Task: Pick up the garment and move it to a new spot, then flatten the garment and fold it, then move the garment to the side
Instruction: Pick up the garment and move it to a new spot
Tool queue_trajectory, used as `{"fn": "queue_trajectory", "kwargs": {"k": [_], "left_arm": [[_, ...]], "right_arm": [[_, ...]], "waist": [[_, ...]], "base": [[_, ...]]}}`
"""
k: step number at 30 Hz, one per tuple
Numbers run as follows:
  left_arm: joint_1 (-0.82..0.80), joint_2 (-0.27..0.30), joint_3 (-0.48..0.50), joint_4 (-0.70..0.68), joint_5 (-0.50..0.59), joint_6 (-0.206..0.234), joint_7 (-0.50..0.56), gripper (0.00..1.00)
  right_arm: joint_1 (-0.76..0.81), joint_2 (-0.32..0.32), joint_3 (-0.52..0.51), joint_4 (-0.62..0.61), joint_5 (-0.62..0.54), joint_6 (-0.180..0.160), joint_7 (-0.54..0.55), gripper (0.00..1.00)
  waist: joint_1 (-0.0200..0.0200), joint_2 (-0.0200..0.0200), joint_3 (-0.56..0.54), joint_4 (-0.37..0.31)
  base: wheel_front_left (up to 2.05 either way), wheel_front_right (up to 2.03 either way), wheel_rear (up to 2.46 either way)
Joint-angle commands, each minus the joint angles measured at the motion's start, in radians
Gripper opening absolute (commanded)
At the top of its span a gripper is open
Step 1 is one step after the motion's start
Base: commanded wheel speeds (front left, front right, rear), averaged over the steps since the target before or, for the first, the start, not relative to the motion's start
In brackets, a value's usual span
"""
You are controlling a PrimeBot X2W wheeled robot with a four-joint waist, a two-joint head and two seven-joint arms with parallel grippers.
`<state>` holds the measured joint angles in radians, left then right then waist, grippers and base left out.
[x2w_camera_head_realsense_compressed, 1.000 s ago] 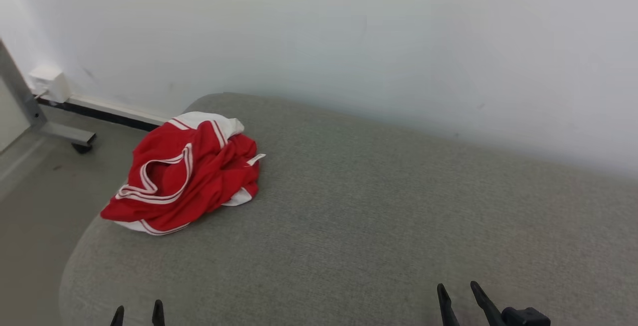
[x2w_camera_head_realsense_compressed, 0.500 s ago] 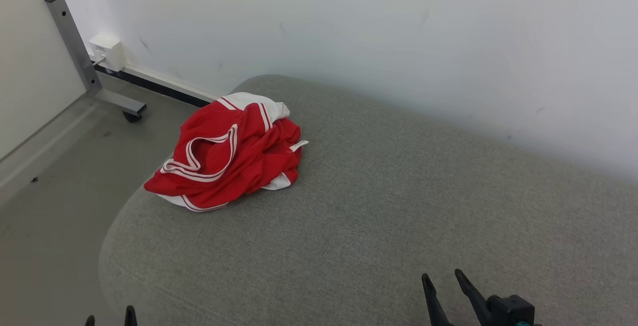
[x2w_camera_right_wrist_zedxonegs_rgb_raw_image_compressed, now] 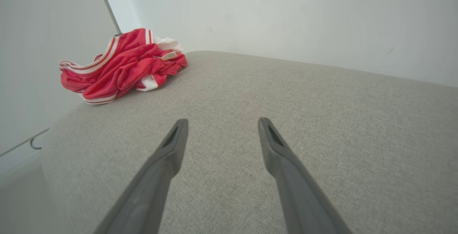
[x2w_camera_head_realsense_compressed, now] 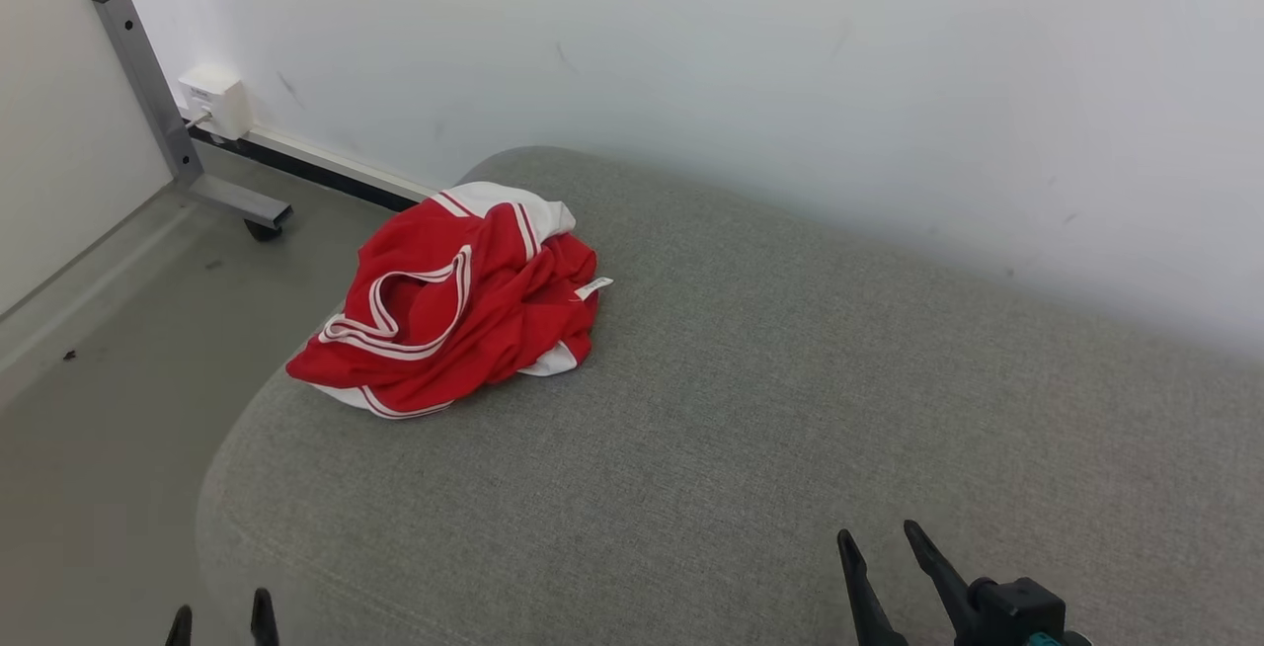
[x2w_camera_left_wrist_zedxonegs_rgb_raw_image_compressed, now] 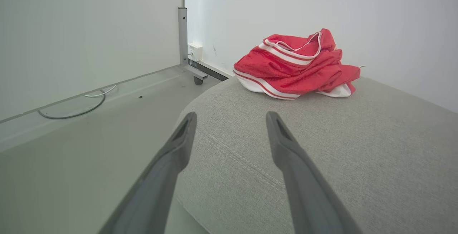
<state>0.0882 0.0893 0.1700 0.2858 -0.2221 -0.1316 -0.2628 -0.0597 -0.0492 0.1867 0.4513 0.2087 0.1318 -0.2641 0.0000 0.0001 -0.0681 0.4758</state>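
Broadly, the grey cushion (x2w_camera_head_realsense_compressed: pixel 750 409) takes up most of the scene, running from the near edge back to the white wall (x2w_camera_head_realsense_compressed: pixel 691 53), with bare floor (x2w_camera_head_realsense_compressed: pixel 99 379) off its rounded left end. The garment (x2w_camera_head_realsense_compressed: pixel 449 315) sits on the cushion's far-left part, close to that rounded end and a little short of the wall. It is well apart from both tools.

From either tool it lies farther away, to the right of the left one and to the left of the right one. The left gripper (x2w_camera_head_realsense_compressed: pixel 220 611) hangs at the near-left corner of the cushion, partly over the floor. Its wrist view has the heap ahead and slightly right of where its fingers point. The right gripper (x2w_camera_head_realsense_compressed: pixel 877 530) is near the cushion's near edge, well over to the right, and sees the heap far off to its left. By my reading the left arm is nearer, so the first reach looks like its job. Both grippers have their fingers spread wide with nothing between them.

The garment is a crumpled red heap with white panels and red-and-white striped trim. It is bunched up rather than flat, and its longer run goes from near-left to far-right. A striped band curls in a loop across the top, and white cloth shows at the far end and along the near hem. A small white label (x2w_camera_head_realsense_compressed: pixel 593 287) pokes out on its right side.
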Motion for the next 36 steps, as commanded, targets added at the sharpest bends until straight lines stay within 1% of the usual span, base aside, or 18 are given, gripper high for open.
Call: {"fn": "queue_trajectory", "kwargs": {"k": [1,4,7,12,16,18,20,21,23,25,27,29,30,33,36], "left_arm": [[-0.024,0.010,-0.008,0.007,-0.002,0.002,-0.003,1.00],[-0.089,0.037,-0.046,0.056,-0.020,0.002,0.001,1.00],[-0.169,0.067,-0.062,0.092,-0.051,0.002,0.019,1.00],[-0.322,0.111,-0.053,0.128,-0.089,0.002,0.076,1.00],[-0.437,0.155,-0.052,0.149,-0.148,0.002,0.144,1.00],[-0.485,0.195,-0.050,0.152,-0.180,0.002,0.182,1.00],[-0.521,0.220,-0.050,0.142,-0.211,0.002,0.221,1.00],[-0.539,0.231,-0.055,0.134,-0.248,0.002,0.248,1.00],[-0.569,0.277,-0.050,0.115,-0.318,0.002,0.316,1.00],[-0.592,0.316,-0.054,0.080,-0.423,0.002,0.389,1.00],[-0.606,0.368,-0.030,0.054,-0.506,0.002,0.456,1.00],[-0.624,0.427,-0.013,0.042,-0.565,0.002,0.509,1.00],[-0.634,0.446,-0.013,0.042,-0.587,0.002,0.532,1.00],[-0.669,0.485,-0.008,0.043,-0.665,0.002,0.598,1.00],[-0.696,0.518,-0.010,0.039,-0.719,0.002,0.664,1.00]], "right_arm": [[0.010,-0.002,-0.004,-0.006,-0.008,-0.002,-0.001,1.00],[0.026,-0.002,-0.016,-0.028,-0.016,-0.002,-0.001,1.00],[0.026,-0.002,-0.005,-0.053,-0.031,-0.002,-0.001,1.00],[-0.015,-0.003,0.022,-0.119,-0.085,-0.002,0.017,1.00],[-0.046,-0.003,0.055,-0.209,-0.133,-0.002,0.051,1.00],[-0.063,-0.003,0.075,-0.260,-0.145,-0.002,0.071,1.00],[-0.078,-0.003,0.090,-0.309,-0.154,-0.002,0.089,1.00],[-0.082,-0.003,0.095,-0.329,-0.157,-0.002,0.097,1.00],[-0.091,-0.003,0.110,-0.368,-0.160,-0.002,0.110,1.00],[-0.099,-0.003,0.124,-0.400,-0.163,-0.002,0.115,1.00],[-0.107,-0.003,0.130,-0.420,-0.164,-0.002,0.119,1.00],[-0.111,-0.002,0.138,-0.431,-0.163,-0.002,0.116,1.00],[-0.111,-0.002,0.137,-0.434,-0.162,-0.002,0.114,1.00],[-0.117,-0.002,0.138,-0.430,-0.159,-0.002,0.104,1.00],[-0.128,-0.001,0.139,-0.424,-0.155,-0.002,0.089,1.00]], "waist": [[0.0000,-0.0001,0.000,0.000],[0.0000,-0.0001,0.002,0.000],[0.0000,-0.0001,0.028,-0.028],[0.0000,-0.0001,0.143,-0.118],[0.0000,-0.0001,0.249,-0.203],[0.0000,-0.0001,0.305,-0.250],[0.0000,-0.0001,0.358,-0.295],[0.0000,-0.0001,0.381,-0.315],[0.0000,-0.0001,0.427,-0.354],[0.0000,-0.0001,0.468,-0.390],[0.0000,-0.0001,0.505,-0.420],[0.0000,-0.0001,0.539,-0.443],[0.0000,-0.0001,0.552,-0.450],[0.0000,-0.0001,0.589,-0.473],[0.0000,-0.0001,0.616,-0.490]], "base": [[0.00,0.00,0.00],[0.00,0.00,0.00],[0.00,0.00,0.00],[0.00,0.00,0.00],[0.00,0.00,0.00],[0.00,0.00,0.00],[0.00,0.00,0.00],[0.00,0.00,0.00],[0.00,0.00,0.00],[0.00,0.00,0.00],[0.00,0.00,0.00],[0.00,0.00,0.00],[0.00,0.00,0.00],[0.00,0.00,0.00],[0.00,0.00,0.00]]}}
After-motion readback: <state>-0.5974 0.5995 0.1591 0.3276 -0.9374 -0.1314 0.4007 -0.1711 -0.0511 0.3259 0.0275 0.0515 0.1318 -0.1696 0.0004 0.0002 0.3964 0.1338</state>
